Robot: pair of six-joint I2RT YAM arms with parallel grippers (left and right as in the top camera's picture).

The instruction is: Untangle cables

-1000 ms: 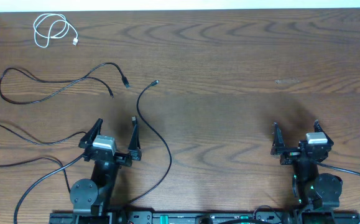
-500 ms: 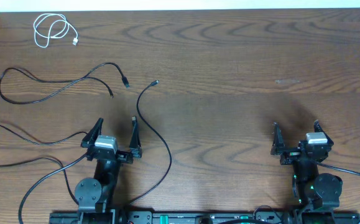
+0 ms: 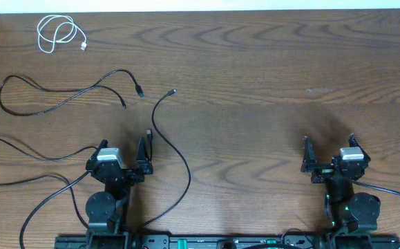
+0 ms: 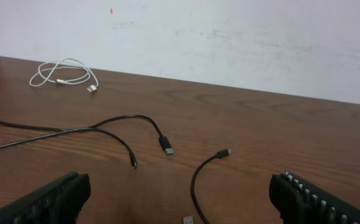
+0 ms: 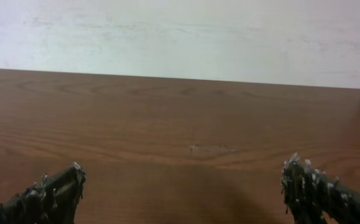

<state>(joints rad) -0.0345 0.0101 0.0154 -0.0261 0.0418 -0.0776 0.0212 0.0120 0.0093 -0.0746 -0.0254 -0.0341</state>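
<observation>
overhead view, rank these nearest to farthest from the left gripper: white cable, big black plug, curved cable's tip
1. big black plug: ahead of the left gripper, slightly to its right.
2. curved cable's tip: about as far forward, but farther right.
3. white cable: coiled in the far-left corner, clearly farthest.

Black cables [image 4: 165,144] sprawled across the left counter [image 3: 269,76], one curling beside the left claw [image 3: 124,146]; a white cable [image 3: 56,34] sat far left; the right half lay open.
</observation>
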